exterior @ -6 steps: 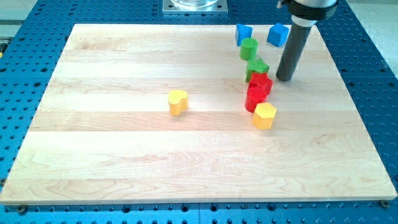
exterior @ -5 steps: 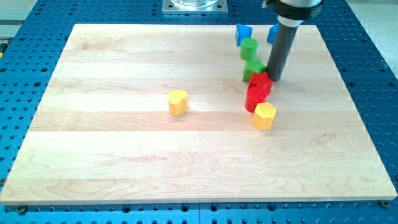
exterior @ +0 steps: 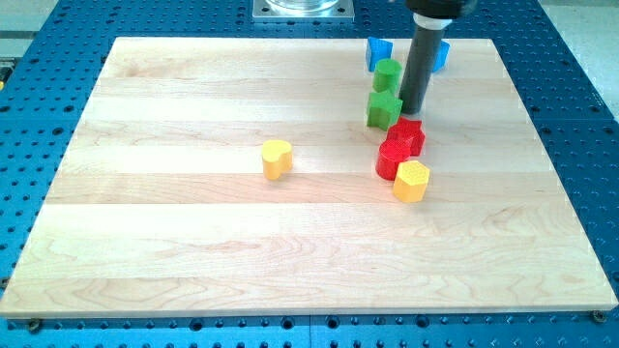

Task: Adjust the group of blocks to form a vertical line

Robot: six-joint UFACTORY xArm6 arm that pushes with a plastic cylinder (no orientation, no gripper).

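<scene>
My tip [exterior: 413, 109] rests on the wooden board [exterior: 193, 222] at the view's upper right, touching the right side of a green star block [exterior: 384, 109]. A green cylinder [exterior: 388, 74] stands just above the star. Two red blocks sit below the tip: one [exterior: 408, 135] just under it, the other [exterior: 394, 159] lower left and touching it. A yellow hexagon block [exterior: 411, 180] lies against the lower red one. A blue block [exterior: 378, 51] sits at the top; a second blue block [exterior: 441, 55] is partly hidden behind the rod. A yellow heart block [exterior: 277, 158] lies alone mid-board.
The board lies on a blue perforated table [exterior: 571, 116]. The arm's metal base plate [exterior: 303, 9] shows at the view's top edge. The board's right edge is near the block group.
My tip has slid left from the right of the group to the green star. The green star has shifted left, and the red blocks have moved slightly down in the view.
</scene>
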